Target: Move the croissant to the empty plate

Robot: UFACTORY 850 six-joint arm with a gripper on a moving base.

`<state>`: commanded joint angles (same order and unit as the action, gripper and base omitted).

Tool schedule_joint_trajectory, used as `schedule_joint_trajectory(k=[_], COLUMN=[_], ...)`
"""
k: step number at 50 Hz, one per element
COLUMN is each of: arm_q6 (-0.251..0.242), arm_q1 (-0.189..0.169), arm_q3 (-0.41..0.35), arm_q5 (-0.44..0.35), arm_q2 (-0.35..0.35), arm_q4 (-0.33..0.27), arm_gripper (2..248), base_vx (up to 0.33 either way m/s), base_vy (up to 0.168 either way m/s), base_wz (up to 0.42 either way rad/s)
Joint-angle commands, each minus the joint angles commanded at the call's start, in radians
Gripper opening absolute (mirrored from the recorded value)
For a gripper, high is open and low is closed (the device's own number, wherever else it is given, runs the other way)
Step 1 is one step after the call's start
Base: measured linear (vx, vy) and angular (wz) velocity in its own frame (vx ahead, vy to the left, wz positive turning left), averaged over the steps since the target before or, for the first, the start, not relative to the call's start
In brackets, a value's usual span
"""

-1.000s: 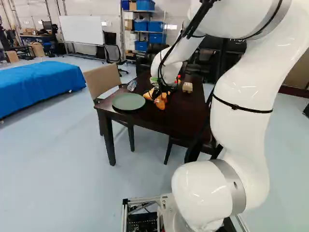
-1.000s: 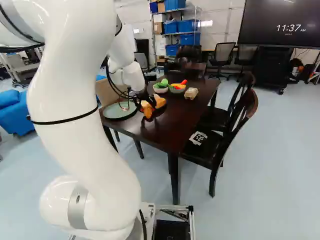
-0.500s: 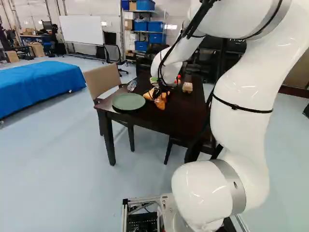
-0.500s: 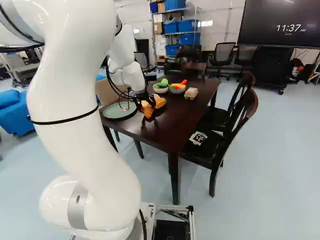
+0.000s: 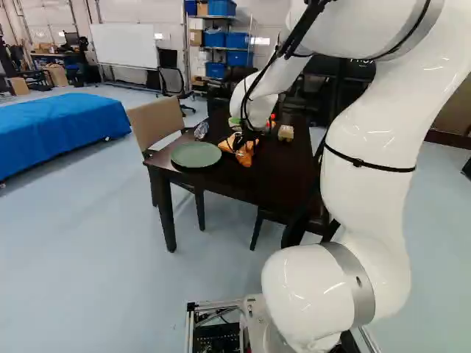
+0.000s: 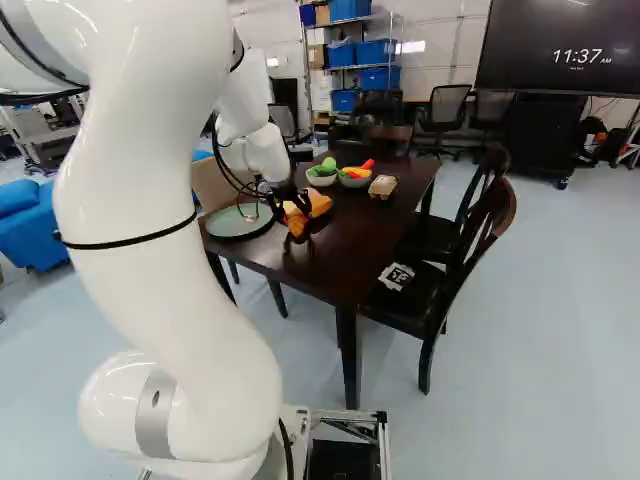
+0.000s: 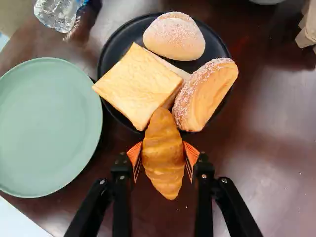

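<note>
Two fingers of my claw [image 6: 295, 216] are pressing their orange pads [image 7: 135, 154] against opposite sides of a golden croissant [image 7: 163, 155], so I am gripping it around its middle. One tapered end is pointing ahead of the claw, the other back between my fingers. Whether its underside is touching the dark wooden table [image 6: 335, 265], I cannot tell.

Just ahead of the claw, a round black plate [image 7: 116, 50] is holding three breads: a square bread [image 7: 136, 84] nearest the croissant's forward tip, a sugar-dusted bun [image 7: 201, 96] beside it, and a pale round roll [image 7: 174, 39] lying farthest from me.

To the left of my claw, a pale green plate [image 7: 47, 128] is lying flat, near the black one but apart from the croissant. Beyond it, a clear plastic bottle [image 7: 60, 15] is lying on its side. Farther ahead of the claw, two bowls are standing side by side, one holding green food [image 6: 323, 168], the other red and yellow food [image 6: 358, 171]. To their right, an egg carton [image 6: 382, 187] is sitting.
</note>
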<state>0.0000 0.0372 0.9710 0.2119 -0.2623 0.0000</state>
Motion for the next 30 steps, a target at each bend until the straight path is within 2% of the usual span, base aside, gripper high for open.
schedule_joint_trajectory(k=[12,13,18,30], arm_q6=[0.000,0.000,0.000,0.000], arm_q1=[0.000,0.000,0.000,0.000], arm_q3=[0.000,0.000,0.000,0.000], arm_q5=[0.000,0.000,0.000,0.000], arm_q2=[0.000,0.000,0.000,0.000], arm_q4=[0.000,0.000,0.000,0.000], arm_gripper=[132,124,119,121], base_vx=[0.000,0.000,0.000,0.000], base_vy=[0.000,0.000,0.000,0.000], base_wz=[0.000,0.000,0.000,0.000])
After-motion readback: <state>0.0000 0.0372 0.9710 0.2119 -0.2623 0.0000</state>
